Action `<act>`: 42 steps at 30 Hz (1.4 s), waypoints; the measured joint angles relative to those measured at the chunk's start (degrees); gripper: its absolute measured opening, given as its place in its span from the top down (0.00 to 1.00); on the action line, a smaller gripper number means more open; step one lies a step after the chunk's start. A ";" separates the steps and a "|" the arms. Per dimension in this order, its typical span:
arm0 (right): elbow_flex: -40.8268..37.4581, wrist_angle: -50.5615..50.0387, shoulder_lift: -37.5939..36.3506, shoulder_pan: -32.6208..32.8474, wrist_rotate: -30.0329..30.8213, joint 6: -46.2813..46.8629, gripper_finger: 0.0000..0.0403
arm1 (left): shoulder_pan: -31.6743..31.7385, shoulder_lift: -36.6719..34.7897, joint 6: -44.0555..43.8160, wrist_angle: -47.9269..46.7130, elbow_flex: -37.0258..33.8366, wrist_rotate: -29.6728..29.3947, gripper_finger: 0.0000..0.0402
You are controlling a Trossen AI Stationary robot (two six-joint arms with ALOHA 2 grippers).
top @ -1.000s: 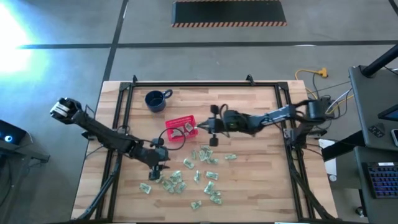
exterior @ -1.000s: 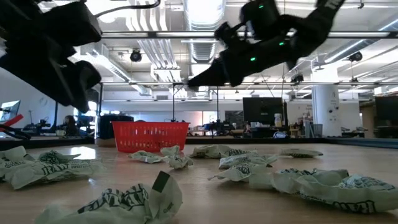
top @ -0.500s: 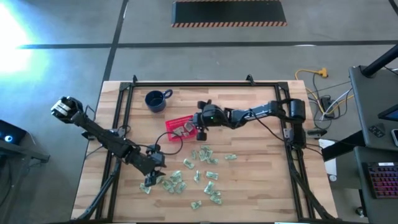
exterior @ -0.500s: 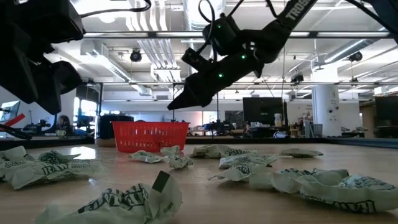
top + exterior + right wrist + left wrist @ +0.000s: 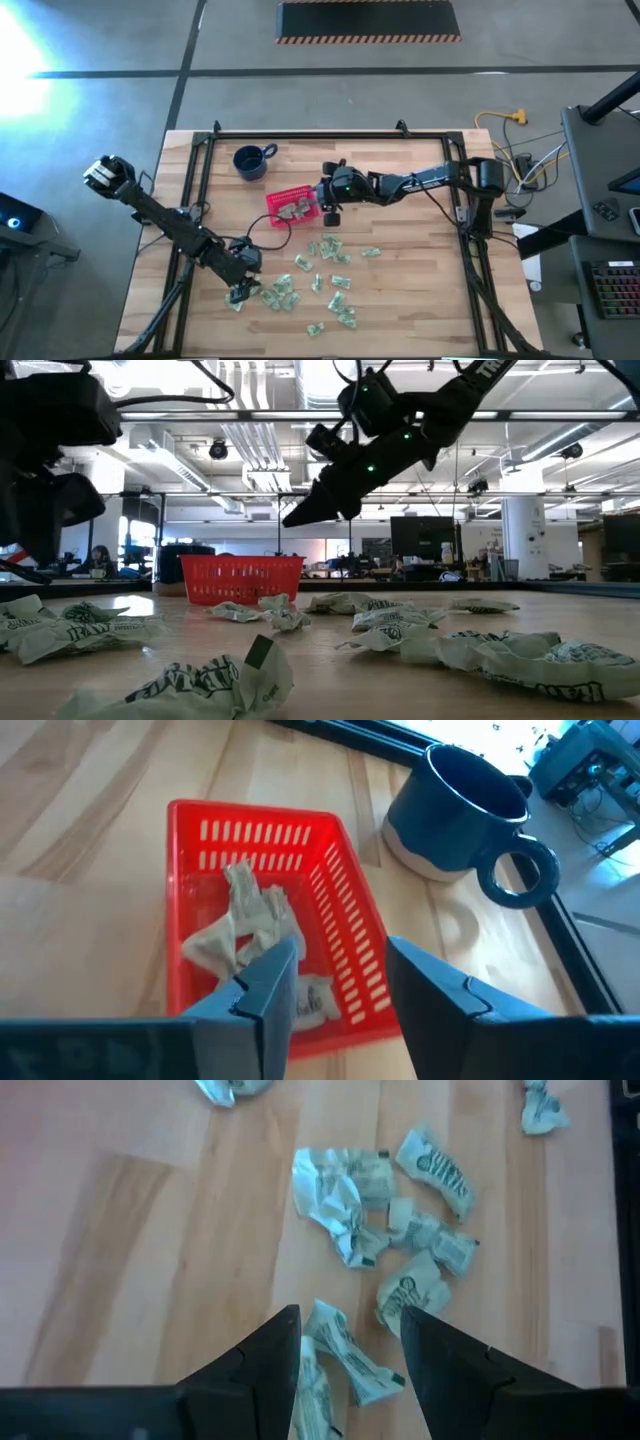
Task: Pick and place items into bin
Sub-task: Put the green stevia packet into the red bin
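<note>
Right gripper (image 5: 338, 982), fingers apart and empty, hangs above the red bin (image 5: 291, 207), which holds a few wrappers (image 5: 243, 924) beside a blue mug (image 5: 248, 162); left gripper (image 5: 347, 1348), fingers apart, hovers above the wrappers scattered on the wooden surface (image 5: 420, 290)

The red latticed bin (image 5: 330, 910) stood upright on the wooden table, near the blue mug, and held a few crumpled pale wrappers (image 5: 240, 925). Many green-and-white crinkled items (image 5: 325, 280) lay scattered flat on the tabletop, apart from the bin (image 5: 290, 207).
</note>
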 joint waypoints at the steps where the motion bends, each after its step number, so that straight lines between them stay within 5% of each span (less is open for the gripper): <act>1: -0.85 0.05 -0.78 0.00 0.00 -0.12 0.65 | -0.39 0.36 -0.65 -0.06 -0.03 0.27 0.61; 24: -8.33 0.29 -5.76 -0.02 0.02 0.65 0.72 | -2.14 13.58 -0.61 5.97 1.58 -1.01 0.62; 36: -8.33 0.16 -5.76 -0.02 0.04 0.81 0.76 | -2.14 10.32 3.90 4.27 1.36 -2.94 0.97; 42: -8.35 0.03 -5.76 -0.02 0.04 0.98 0.78 | -1.79 7.43 8.59 4.46 1.55 -8.60 0.98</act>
